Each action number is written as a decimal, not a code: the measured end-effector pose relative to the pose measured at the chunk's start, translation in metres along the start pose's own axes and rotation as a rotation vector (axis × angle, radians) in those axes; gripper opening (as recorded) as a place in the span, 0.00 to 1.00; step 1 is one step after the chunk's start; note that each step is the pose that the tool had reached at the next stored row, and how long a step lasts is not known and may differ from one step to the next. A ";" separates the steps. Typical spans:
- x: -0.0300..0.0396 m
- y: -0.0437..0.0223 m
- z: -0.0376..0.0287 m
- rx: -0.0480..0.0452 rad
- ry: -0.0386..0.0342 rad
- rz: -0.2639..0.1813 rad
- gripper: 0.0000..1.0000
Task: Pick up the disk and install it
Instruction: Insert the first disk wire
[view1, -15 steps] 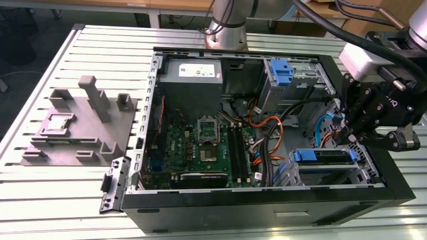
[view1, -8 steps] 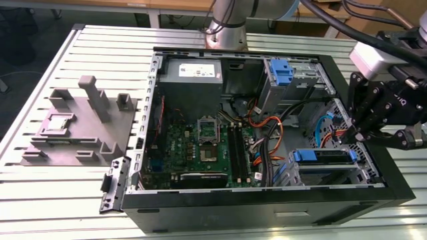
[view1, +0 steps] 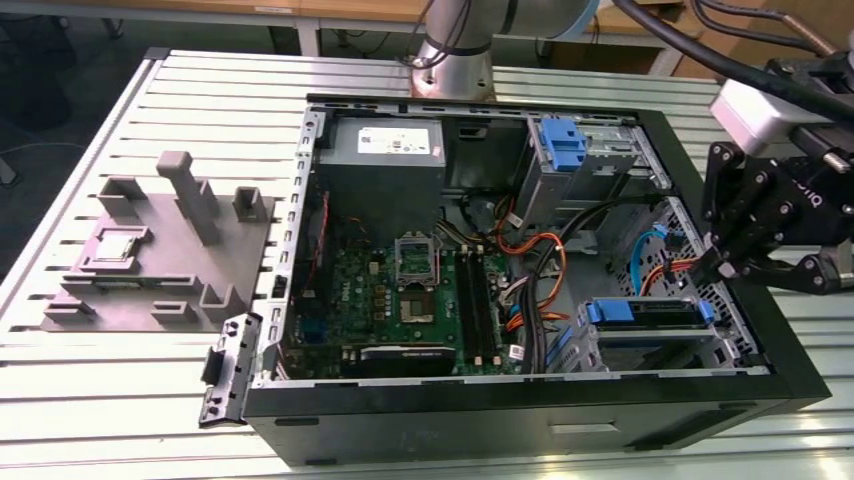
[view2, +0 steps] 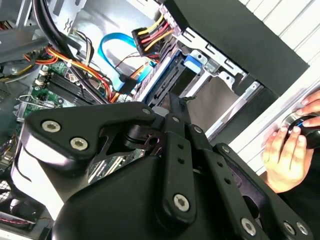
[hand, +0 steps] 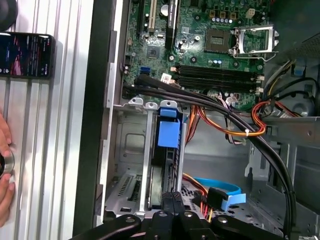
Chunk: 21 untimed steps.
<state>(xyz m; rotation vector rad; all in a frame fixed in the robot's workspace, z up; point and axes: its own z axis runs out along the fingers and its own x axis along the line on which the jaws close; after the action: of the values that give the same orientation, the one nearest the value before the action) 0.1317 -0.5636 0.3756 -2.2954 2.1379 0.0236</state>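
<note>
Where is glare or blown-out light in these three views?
Exterior view: glare streaks on the table slats at the frame's bottom, case interior shadowed. Second wrist view: slats beside the case wash out white, pincer dark in the foreground. First wrist view: even light on the motherboard, drive cage dimmer.

Green motherboard (view1: 387, 300), black case (view1: 467, 425), pale slatted table (view1: 107, 400).
</note>
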 end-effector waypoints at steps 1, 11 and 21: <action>-0.0006 -0.0010 0.0000 0.0000 0.0000 0.000 0.10; -0.0070 -0.0084 0.0004 0.0068 0.0009 -0.002 0.10; -0.0073 -0.0084 0.0019 0.0388 0.0027 -0.120 0.10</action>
<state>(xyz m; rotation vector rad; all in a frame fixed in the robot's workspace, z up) 0.1395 -0.5557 0.3738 -2.3976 1.9798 -0.0212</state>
